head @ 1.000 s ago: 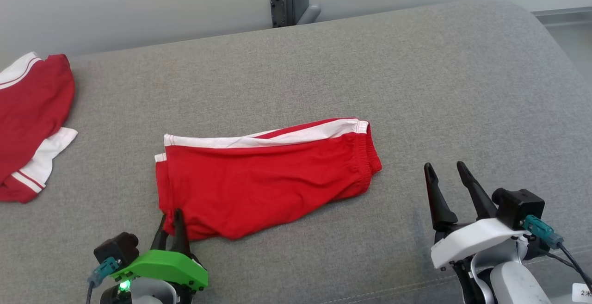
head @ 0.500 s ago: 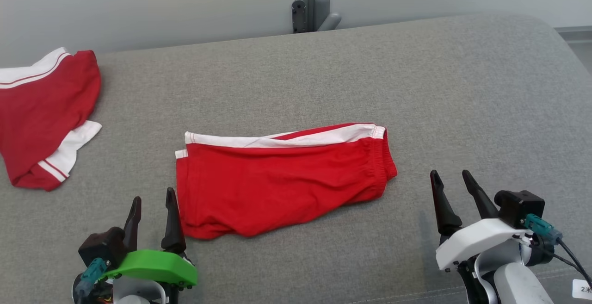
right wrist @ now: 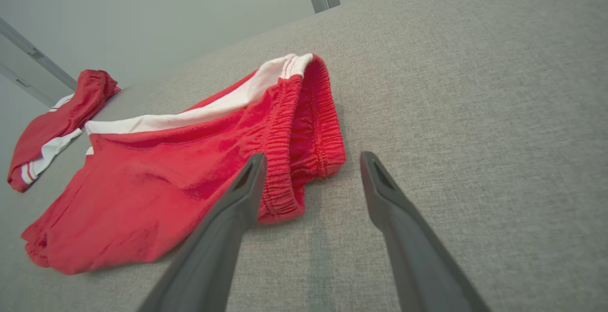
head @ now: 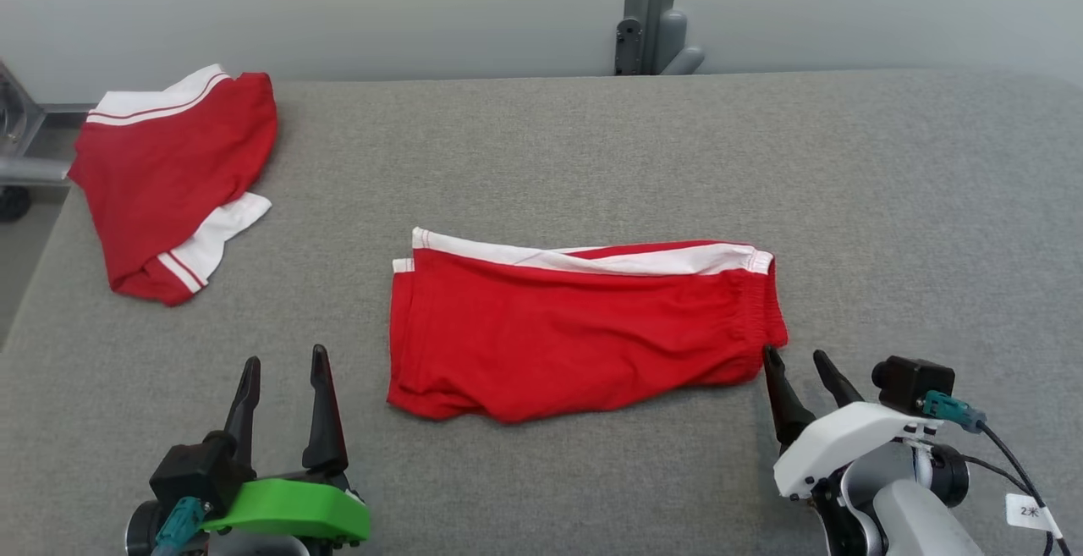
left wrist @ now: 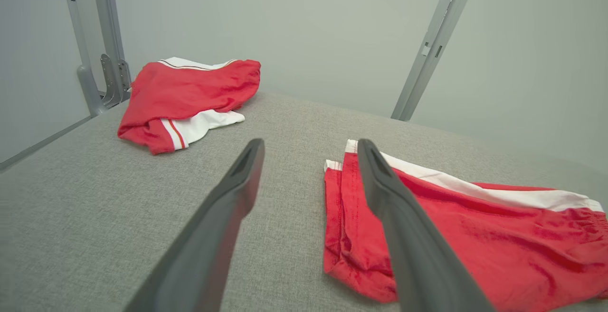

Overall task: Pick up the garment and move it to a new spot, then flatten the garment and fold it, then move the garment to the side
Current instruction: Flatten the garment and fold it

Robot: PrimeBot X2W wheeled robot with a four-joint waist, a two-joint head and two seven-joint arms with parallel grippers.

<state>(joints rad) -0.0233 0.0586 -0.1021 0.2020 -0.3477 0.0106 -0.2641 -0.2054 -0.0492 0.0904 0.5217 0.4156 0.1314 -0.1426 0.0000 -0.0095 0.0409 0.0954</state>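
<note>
The garment (head: 584, 327) is a pair of red shorts with a white side stripe, lying folded and flat in the middle of the grey cloth surface. It also lies to the right in the left wrist view (left wrist: 475, 236). My left gripper (head: 285, 357) stands open and empty, a little to the left of the garment's leg end. My right gripper (head: 795, 355) is open too. Its left fingertip is right at the elastic waistband corner, seen close up in the right wrist view (right wrist: 285, 160); whether it touches is unclear.
A second red and white garment (head: 173, 175) lies crumpled at the far left corner. A grey metal post (head: 647, 10) rises behind the padded surface (head: 846, 184). The surface's left edge drops off beside a metal frame (head: 17, 141).
My left gripper has opened, let go of the garment's near left corner and drawn back to the left. The head camera has turned, shifting the whole picture right. My right gripper now sits by the waistband.
</note>
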